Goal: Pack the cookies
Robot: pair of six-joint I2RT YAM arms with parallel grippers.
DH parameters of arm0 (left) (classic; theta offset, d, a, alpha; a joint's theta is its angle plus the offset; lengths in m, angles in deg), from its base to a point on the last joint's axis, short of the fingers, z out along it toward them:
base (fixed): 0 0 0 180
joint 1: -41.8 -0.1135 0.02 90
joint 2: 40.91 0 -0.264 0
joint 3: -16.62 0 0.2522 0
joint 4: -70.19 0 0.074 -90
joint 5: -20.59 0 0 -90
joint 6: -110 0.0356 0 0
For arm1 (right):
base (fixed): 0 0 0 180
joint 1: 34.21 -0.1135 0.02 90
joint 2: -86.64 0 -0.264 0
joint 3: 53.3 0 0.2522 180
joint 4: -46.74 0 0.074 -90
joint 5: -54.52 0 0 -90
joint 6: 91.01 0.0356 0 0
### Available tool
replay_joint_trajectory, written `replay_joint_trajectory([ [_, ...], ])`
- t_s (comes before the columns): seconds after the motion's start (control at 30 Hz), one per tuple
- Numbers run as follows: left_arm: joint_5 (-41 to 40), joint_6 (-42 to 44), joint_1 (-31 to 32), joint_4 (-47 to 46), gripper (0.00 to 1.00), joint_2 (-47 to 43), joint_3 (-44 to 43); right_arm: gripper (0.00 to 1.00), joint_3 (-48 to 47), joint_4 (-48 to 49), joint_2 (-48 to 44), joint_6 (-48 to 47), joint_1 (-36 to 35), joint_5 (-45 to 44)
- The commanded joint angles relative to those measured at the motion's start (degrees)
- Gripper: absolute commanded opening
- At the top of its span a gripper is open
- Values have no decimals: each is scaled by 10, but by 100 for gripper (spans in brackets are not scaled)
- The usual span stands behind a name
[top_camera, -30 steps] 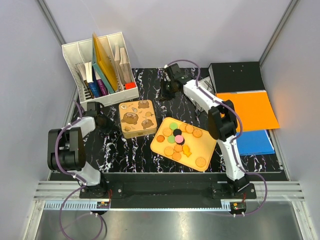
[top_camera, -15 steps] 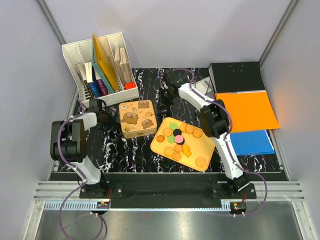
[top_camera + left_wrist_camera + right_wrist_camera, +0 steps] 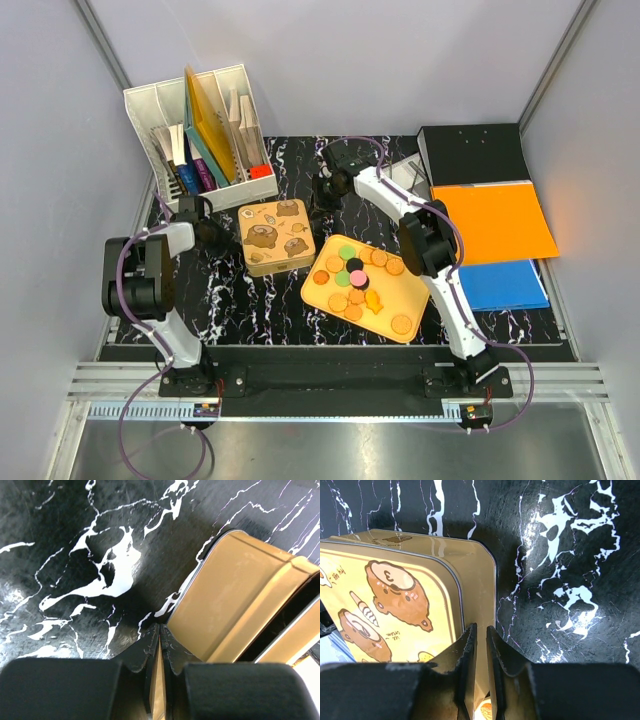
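Observation:
The cookies lie on an orange tray right of centre: mostly tan discs, a few green, pink and dark ones, and an orange fish shape. A closed gold tin with bear pictures sits just left of the tray. My left gripper is low beside the tin's left side, jaws shut and empty. In the left wrist view its tips are at a corner of the tin. My right gripper hovers at the tin's far right corner. Its jaws are almost together over the tin's side wall.
A white file organizer with books stands at the back left, close behind the left gripper. A black binder, an orange folder and a blue folder lie along the right side.
The left arm has swung inward and its gripper has moved a little toward the back by the tin's left side. The right gripper has slid left, closer to the tin's far right corner.

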Motion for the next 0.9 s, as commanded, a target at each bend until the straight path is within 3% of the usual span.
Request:
replay_joint_trajectory([
  [0.0,8,4,4,-5,11,21,-14,22,-25,22,-9,9,-18,39],
  [0.2,3,1,1,3,11,14,-13,28,-2,15,-34,4,-14,-12],
  [0.53,-10,-8,-36,23,11,-15,-2,35,23,-15,-98,15,67,-100],
  [0.6,-19,-15,-39,24,11,-23,5,41,26,-14,-107,6,72,-88],
  [0.63,-21,-16,-40,25,12,-30,6,50,35,-12,-111,3,73,-81],
  [0.67,-24,-18,-41,27,14,-32,8,53,45,-4,-117,0,74,-72],
  [0.87,0,-28,-63,24,26,-62,20,70,200,161,-198,46,84,54],
])
